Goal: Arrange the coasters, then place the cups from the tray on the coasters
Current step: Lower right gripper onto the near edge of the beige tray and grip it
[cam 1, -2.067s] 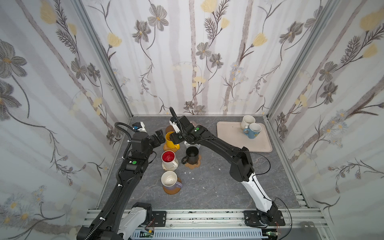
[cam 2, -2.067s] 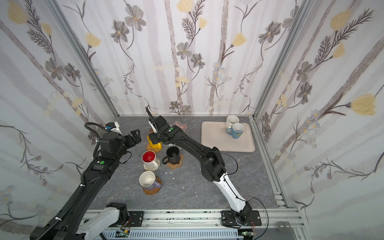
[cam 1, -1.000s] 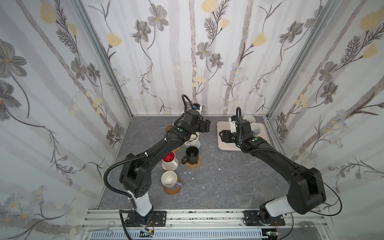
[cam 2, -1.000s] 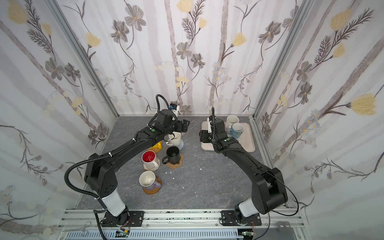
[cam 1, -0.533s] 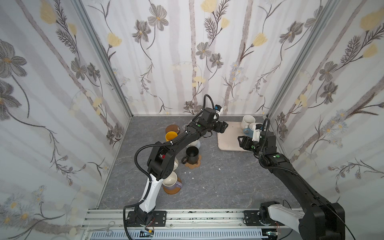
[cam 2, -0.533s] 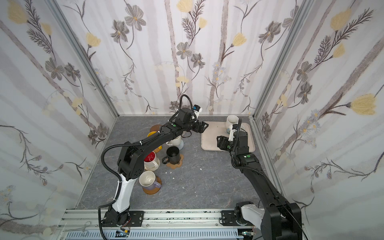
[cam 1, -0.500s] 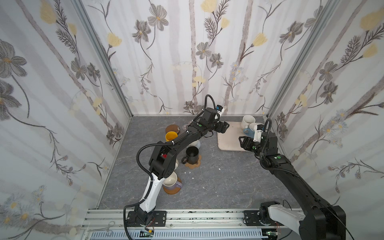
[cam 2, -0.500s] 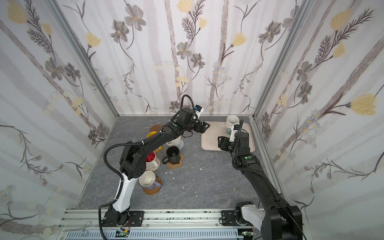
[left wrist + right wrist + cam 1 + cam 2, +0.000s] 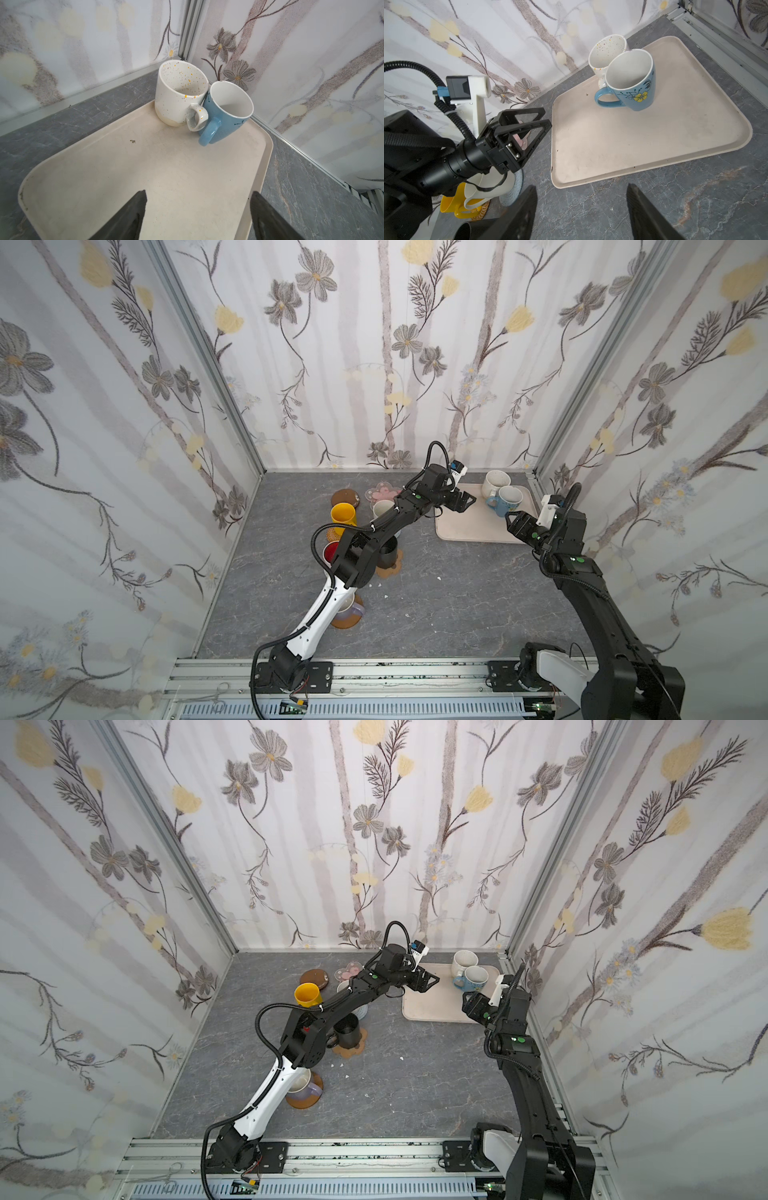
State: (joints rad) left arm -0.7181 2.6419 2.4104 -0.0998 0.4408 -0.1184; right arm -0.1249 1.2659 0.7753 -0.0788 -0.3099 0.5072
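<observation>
- Beige tray [image 9: 104, 176]: speckled cream mug [image 9: 176, 97], light blue mug [image 9: 228, 112] not yet moved, ahead of left gripper [image 9: 198, 193], spread, empty.
- Right gripper [image 9: 581, 186] likewise spread, empty.
- Pink flower coaster [image 9: 381, 492], brown disc coaster [image 9: 345, 497] are found vacant.

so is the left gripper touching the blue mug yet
Apart. The left wrist view shows the left gripper open, with a stretch of bare tray between its fingertips and the blue mug.
</observation>
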